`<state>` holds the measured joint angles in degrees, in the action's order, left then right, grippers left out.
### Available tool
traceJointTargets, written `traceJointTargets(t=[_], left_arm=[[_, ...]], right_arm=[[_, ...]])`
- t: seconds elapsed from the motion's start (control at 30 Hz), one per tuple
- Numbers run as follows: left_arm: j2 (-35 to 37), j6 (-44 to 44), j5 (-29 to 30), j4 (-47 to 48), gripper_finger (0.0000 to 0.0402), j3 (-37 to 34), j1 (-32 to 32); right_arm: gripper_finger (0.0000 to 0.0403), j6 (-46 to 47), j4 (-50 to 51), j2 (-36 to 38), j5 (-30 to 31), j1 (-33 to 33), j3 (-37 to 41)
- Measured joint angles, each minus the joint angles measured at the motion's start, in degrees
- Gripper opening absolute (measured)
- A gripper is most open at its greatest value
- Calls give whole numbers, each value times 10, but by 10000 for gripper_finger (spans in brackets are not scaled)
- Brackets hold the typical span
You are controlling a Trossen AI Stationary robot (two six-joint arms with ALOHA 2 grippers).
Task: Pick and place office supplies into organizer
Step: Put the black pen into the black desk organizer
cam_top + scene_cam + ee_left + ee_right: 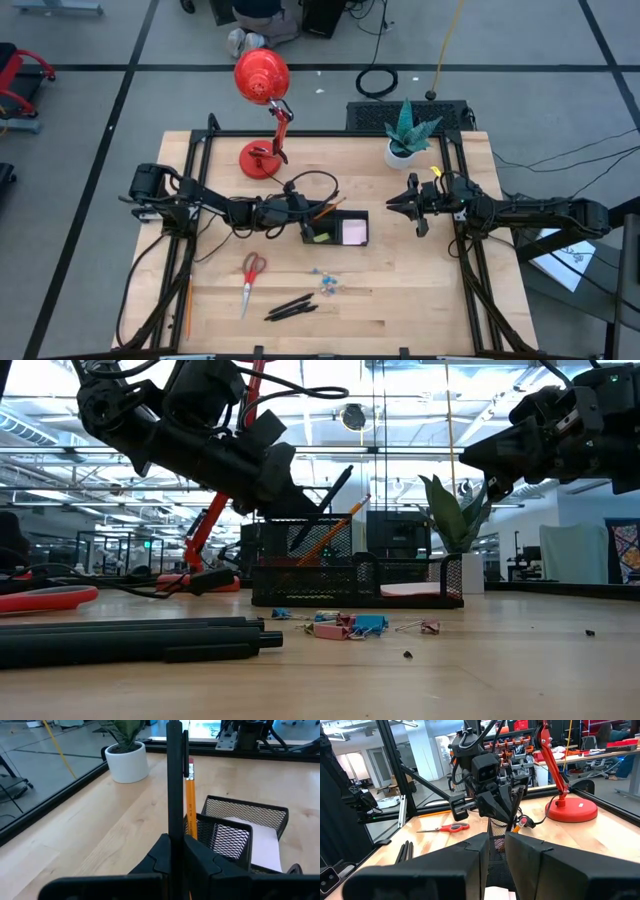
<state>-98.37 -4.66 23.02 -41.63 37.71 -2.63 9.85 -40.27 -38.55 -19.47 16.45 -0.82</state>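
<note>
The left end effector (300,208) is positioned at the left end of the organizer (335,229), near the centre of the surface (420,300). Its fingers are closed on a black pen (174,780), held tilted over the tall left compartment. An orange pencil (332,532) already leans in that compartment. A pale sticky-note pad (353,232) lies in the right compartment.

The right end effector (398,205) hovers to the right of the organizer, well apart from it, fingers nearly together and holding nothing.

Remaining on the near part of the surface: red-handled scissors (250,278) at left, further black pens (291,307) centre, and blue clips (325,281) just beyond them.
</note>
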Motion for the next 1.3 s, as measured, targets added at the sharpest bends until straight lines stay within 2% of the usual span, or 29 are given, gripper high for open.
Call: traceJointTargets(t=[0.37,0.7,1.03,1.3], left_arm=[[0,-12,5,3,32,0,0],[0,-22,5,4,77,0,1],[0,-24,4,12,80,1,1],[1,-17,-39,13,81,1,-4]], right_arm=[[59,14,0,0,-1,-1,0],[59,15,0,0,-1,-1,0],[59,15,3,0,-1,-1,0],[59,15,3,0,-1,-1,0]])
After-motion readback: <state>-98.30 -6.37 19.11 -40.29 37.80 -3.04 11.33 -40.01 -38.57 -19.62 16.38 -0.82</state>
